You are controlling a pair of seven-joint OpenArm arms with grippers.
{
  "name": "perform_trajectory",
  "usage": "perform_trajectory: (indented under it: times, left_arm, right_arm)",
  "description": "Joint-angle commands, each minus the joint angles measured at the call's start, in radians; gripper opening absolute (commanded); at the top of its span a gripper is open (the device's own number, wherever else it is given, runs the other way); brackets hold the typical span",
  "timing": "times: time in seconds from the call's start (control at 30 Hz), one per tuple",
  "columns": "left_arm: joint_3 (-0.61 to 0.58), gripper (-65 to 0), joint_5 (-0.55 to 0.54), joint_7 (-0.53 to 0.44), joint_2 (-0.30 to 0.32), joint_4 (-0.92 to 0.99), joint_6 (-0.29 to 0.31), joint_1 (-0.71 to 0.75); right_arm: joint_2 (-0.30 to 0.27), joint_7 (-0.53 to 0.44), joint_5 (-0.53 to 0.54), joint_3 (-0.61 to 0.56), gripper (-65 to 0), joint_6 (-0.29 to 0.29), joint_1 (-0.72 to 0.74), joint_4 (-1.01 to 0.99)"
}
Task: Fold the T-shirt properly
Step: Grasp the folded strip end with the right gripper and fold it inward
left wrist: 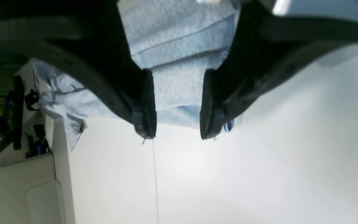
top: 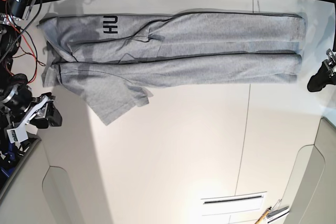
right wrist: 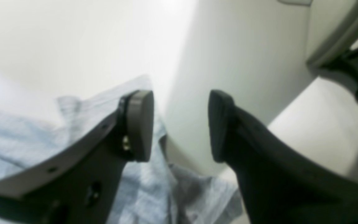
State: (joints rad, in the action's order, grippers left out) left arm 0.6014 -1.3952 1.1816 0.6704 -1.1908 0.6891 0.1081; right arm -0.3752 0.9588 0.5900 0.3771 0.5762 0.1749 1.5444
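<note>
The light grey T-shirt [top: 199,45] lies along the far side of the white table [top: 173,150], folded lengthwise into a long band. Black letters "HU" [top: 109,24] show near its left end, and one sleeve [top: 113,100] sticks out toward the front at the left. My left gripper [top: 319,81] hangs open and empty just off the shirt's right end. In the left wrist view its fingertips [left wrist: 146,124] frame the shirt's edge [left wrist: 179,46]. My right gripper [top: 48,115] is open and empty beside the shirt's left end. In the right wrist view it [right wrist: 180,124] hovers over shirt cloth [right wrist: 11,140].
Wires and electronics [top: 16,9] sit at the far left corner. A seam [top: 245,129] runs across the table. A white slotted strip [top: 233,201] and a small tool [top: 270,214] lie near the front right. Rounded grey panels [top: 310,182] flank the front corners.
</note>
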Motion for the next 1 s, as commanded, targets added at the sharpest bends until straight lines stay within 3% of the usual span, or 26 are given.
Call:
perform_trajectory:
  times: [0.0, 0.4, 0.47, 0.53, 0.57, 0.73, 0.97]
  left_arm:
    - [0.008, -38.3, -0.022, -0.013, 0.03, -0.014, 0.009, -0.009]
    - [0.008, -38.3, 0.002, -0.026, 0.025, -0.014, 0.009, -0.011]
    - [0.008, -38.3, 0.001, -0.027, 0.025, -0.014, 0.009, -0.011]
    - [0.008, -38.3, 0.001, -0.03, 0.025, -0.014, 0.009, -0.011]
    - [0.008, -38.3, 0.001, -0.03, 0.025, -0.014, 0.009, -0.011]
    - [0.008, -38.3, 0.002, -0.029, 0.025, -0.014, 0.009, -0.01]
    - [0.008, -38.3, 0.031, -0.033, 0.025, -0.014, 0.009, -0.01]
  right_arm:
    - [-0.002, -0.03, 0.001, -0.011, -36.8, -0.001, 0.048, -0.026]
    - [0.013, -0.119, -0.1, -0.333, -36.8, -0.024, 0.242, -0.572]
    - [0.013, -0.136, -0.103, -0.365, -41.1, -0.022, 0.243, -0.594]
    - [0.013, -0.122, -0.1, -0.381, -60.7, -0.023, 0.243, -0.592]
    - [0.013, -0.105, -0.091, -0.381, -65.0, -0.022, 0.243, -0.587]
    - [0.012, -0.021, -0.039, -0.379, -65.0, -0.022, 0.24, -0.468]
    - [0.013, 0.058, -0.029, -0.379, -65.0, -0.022, 0.124, -0.076]
